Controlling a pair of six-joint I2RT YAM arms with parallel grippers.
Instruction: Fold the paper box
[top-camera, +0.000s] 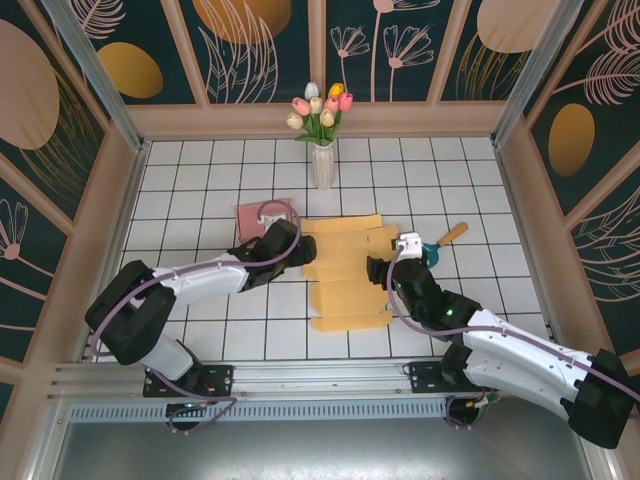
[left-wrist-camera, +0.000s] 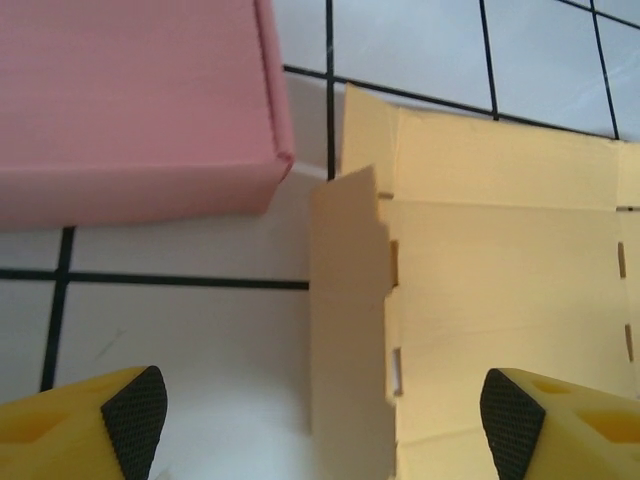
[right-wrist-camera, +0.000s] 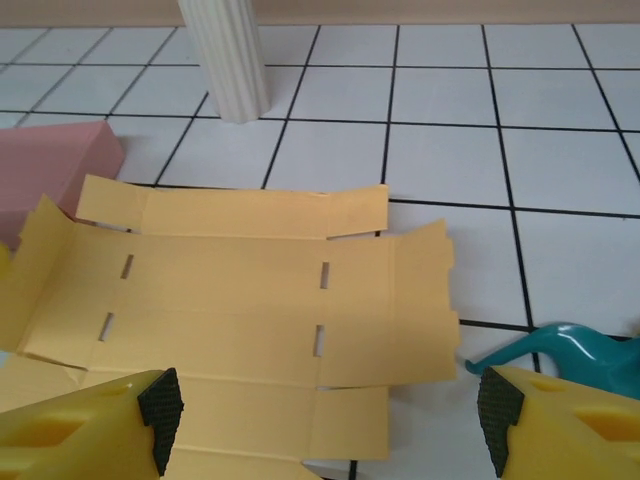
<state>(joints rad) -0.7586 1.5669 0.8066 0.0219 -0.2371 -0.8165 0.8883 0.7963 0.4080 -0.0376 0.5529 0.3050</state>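
pale orange-yellow paper box (top-camera: 345, 275), kinda dusty pink box (top-camera: 262, 218), white table (top-camera: 200, 190) tiles with a black grid, ribbed white vase (top-camera: 323, 165), pink, yellow and white tulips (top-camera: 320, 108), teal tool (right-wrist-camera: 575, 342), left end effector (left-wrist-camera: 322, 418) and right end effector (right-wrist-camera: 328, 410) bright yellow with black pads (left-wrist-camera: 135, 405)

Left arm (top-camera: 200, 278): elbow bent at lower left of frame, forearm reaching right toward centre. Left gripper (top-camera: 283, 243) jaws spread wide. Right arm (top-camera: 500, 345): stretched from lower right up-left. Right gripper (top-camera: 380, 272) jaws equally wide apart.
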